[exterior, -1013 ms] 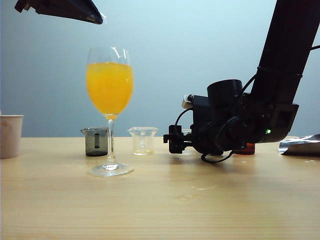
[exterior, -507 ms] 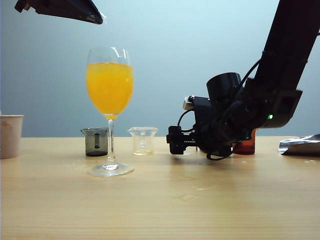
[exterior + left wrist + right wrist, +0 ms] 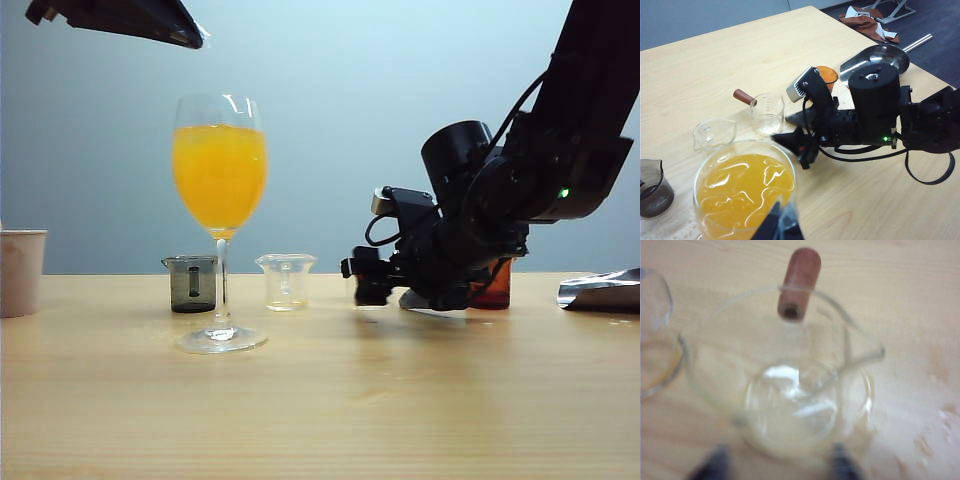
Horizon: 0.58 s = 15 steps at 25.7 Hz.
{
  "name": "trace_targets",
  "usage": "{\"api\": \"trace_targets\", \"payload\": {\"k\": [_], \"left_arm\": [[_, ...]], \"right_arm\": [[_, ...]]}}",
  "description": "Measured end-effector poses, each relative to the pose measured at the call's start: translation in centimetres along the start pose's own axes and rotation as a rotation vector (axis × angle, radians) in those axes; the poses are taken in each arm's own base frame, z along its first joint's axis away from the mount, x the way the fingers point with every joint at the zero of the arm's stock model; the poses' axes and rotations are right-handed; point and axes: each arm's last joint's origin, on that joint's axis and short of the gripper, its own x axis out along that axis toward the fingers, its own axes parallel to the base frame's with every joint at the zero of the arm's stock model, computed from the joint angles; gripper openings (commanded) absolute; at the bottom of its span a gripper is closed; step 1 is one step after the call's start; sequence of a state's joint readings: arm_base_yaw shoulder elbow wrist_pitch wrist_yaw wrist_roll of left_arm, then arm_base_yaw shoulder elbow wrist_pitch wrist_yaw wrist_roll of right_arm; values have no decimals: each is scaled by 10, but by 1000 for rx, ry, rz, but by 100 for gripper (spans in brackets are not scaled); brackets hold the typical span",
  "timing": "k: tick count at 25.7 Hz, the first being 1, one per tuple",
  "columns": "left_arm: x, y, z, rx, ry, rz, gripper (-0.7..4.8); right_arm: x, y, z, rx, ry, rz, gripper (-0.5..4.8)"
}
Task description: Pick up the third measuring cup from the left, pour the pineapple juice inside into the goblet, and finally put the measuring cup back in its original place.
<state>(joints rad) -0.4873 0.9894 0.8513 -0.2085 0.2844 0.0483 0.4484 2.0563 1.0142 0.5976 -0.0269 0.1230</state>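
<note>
1. The cup [image 3: 767, 114] stands on the surface [image 3: 320, 400], emptied; the goblet [image 3: 219, 215] holds orange juice.
2. The right pincer [image 3: 801, 142] sits just beside the cup, jaws apart, holding nothing.
3. The left pincer [image 3: 781, 225] hangs above the goblet; its jaws are shut on nothing.
4. Judgement: pour and return done; only retreat remains.

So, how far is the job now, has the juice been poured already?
The pour looks done: the goblet is full of orange juice, and the third measuring cup stands on the table with only a pale film inside. In hand: the right gripper is open beside that cup, not holding it. The left gripper hangs over the goblet. Left: only to clear the right arm away.
</note>
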Motion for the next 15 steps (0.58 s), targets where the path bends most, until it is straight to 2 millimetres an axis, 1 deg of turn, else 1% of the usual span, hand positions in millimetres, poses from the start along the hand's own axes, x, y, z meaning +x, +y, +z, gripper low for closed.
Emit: {"api": "trace_targets", "payload": {"k": [1, 3, 4, 5, 6, 7, 8, 15], "left_arm": [[-3, -1, 1, 3, -10, 1, -6], [-7, -2, 3, 7, -24, 2, -6], [-9, -2, 4, 9, -31, 2, -6], [-11, -3, 5, 11, -39, 2, -6], [-14, -4, 5, 13, -46, 3, -6], [-20, -5, 8, 20, -68, 4, -6], [-26, -7, 10, 25, -88, 5, -6], [-48, -14, 12, 36, -126, 7, -6]], "right_arm": [[-6, 0, -2, 2, 16, -2, 40], [-12, 0, -4, 2, 31, -4, 38], [-16, 0, -4, 1, 38, -4, 22], [-20, 0, -4, 2, 43, -3, -9], [-24, 0, -4, 3, 47, -4, -8], [-33, 1, -3, -4, 53, -4, -8], [-44, 2, 1, 1, 53, -4, -8], [-90, 7, 28, 1, 43, 17, -8]]}}
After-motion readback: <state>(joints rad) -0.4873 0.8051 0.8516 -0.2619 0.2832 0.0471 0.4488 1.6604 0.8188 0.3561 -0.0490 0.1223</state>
